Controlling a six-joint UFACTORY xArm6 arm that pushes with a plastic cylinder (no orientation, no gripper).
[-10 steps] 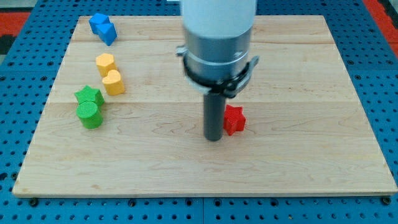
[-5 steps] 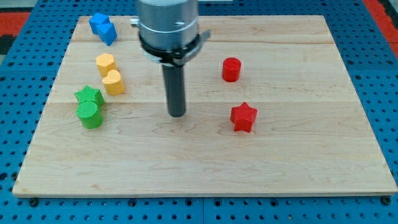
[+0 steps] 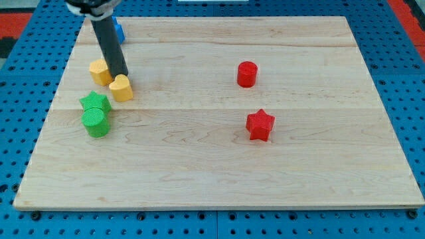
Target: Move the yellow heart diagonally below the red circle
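The yellow heart (image 3: 121, 87) lies at the view's left on the wooden board (image 3: 219, 172). My tip (image 3: 119, 74) stands just above it, touching or nearly touching its upper edge. A second yellow block (image 3: 100, 72) sits just left of the rod. The red circle (image 3: 247, 74) stands right of the middle, far from the heart. A red star (image 3: 259, 125) lies below the circle, slightly to the right.
A green star (image 3: 95, 103) and a green round block (image 3: 95, 123) sit together below the yellow blocks. A blue block (image 3: 119, 30) shows behind the rod at the top left. The board's left edge is close to these blocks.
My rod has moved from the board's middle to the upper left, between the two yellow blocks. The upper yellow block has shifted left and down.
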